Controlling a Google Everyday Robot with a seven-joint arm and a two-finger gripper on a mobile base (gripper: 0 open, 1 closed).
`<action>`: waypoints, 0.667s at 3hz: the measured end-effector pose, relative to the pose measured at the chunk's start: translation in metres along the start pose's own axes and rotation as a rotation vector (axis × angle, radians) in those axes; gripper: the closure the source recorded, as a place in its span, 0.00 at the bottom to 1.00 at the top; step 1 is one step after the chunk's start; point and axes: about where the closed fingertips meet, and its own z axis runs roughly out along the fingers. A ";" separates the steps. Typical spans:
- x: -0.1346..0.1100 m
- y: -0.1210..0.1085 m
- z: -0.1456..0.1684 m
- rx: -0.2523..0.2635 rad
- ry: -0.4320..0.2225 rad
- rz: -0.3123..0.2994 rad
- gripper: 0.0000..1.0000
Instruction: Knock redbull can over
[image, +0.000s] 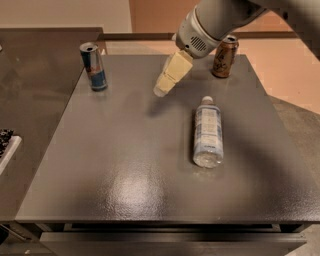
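Fingers (170, 77), cream, tapered, spread wide, hover near the upright slim redbull can (93, 66).

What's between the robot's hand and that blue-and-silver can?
Nothing: in the camera view only bare dark grey tabletop separates the cream hand, above the table's back middle, from the slim blue-and-silver can standing upright.

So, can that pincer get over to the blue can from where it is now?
Probably yes. The pincer hovers above the table, toward its far edge, and nothing stands between it and the blue can. The bottle and brown can are on its other side.
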 end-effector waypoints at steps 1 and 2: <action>-0.021 -0.014 0.024 -0.006 -0.048 0.011 0.00; -0.038 -0.023 0.049 0.000 -0.088 0.014 0.00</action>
